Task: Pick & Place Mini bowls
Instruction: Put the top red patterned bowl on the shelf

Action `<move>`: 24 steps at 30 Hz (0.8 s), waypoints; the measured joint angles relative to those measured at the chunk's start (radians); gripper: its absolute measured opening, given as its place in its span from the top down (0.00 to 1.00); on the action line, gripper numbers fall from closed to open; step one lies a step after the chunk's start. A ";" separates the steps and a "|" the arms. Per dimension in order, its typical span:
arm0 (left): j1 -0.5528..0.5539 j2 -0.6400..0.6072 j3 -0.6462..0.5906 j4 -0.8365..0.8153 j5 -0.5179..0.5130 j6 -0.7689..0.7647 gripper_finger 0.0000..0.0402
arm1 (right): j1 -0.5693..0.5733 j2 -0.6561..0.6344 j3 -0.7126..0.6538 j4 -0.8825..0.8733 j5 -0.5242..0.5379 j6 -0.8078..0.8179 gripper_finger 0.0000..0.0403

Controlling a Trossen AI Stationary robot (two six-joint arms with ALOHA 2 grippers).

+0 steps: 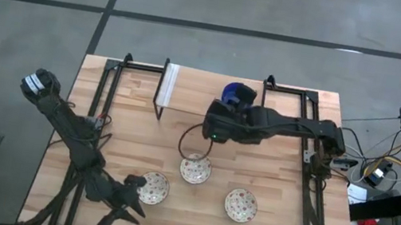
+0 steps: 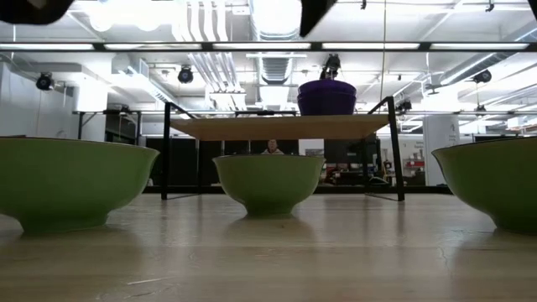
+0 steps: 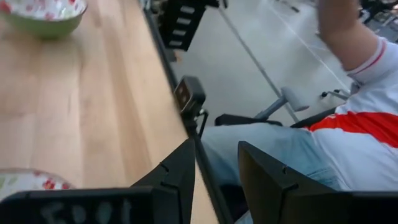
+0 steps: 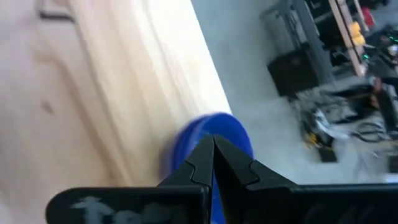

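Three cream mini bowls with reddish speckles lie on the table near its front: one in the middle, one to the left, one to the right. Their outsides are green. Blue mini bowls stand stacked on a raised wooden shelf at the far side. My right gripper is shut and hangs just over the blue bowl, also seen from above. My left gripper is open by the front edge, beside the left speckled bowl. My right gripper's shut fingertips stand right in front of the blue bowl's rim. The picture is blurred there, and I cannot tell whether they touch it.
A black frame runs along the table's sides and carries the shelf. A white strip lies along the shelf's left end, and a dark cable loop hangs from my right arm. A seated person is close beyond the front edge.
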 joint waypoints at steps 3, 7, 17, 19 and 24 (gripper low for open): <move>-0.004 0.000 0.000 -0.022 -0.007 -0.020 0.71 | 0.047 0.000 0.026 0.004 -0.010 0.017 0.98; -0.010 0.000 -0.006 -0.027 -0.006 -0.026 0.71 | 0.112 0.000 0.021 0.052 -0.016 0.027 0.95; -0.012 0.000 -0.014 -0.048 -0.006 -0.051 0.71 | 0.239 0.007 -0.084 0.213 -0.262 0.019 0.76; -0.012 0.000 -0.014 -0.048 -0.008 -0.050 0.71 | 0.259 0.007 -0.109 0.261 -0.367 0.016 0.75; -0.012 0.000 -0.014 -0.047 -0.011 -0.049 0.71 | 0.305 0.007 -0.203 0.409 -0.474 -0.007 0.76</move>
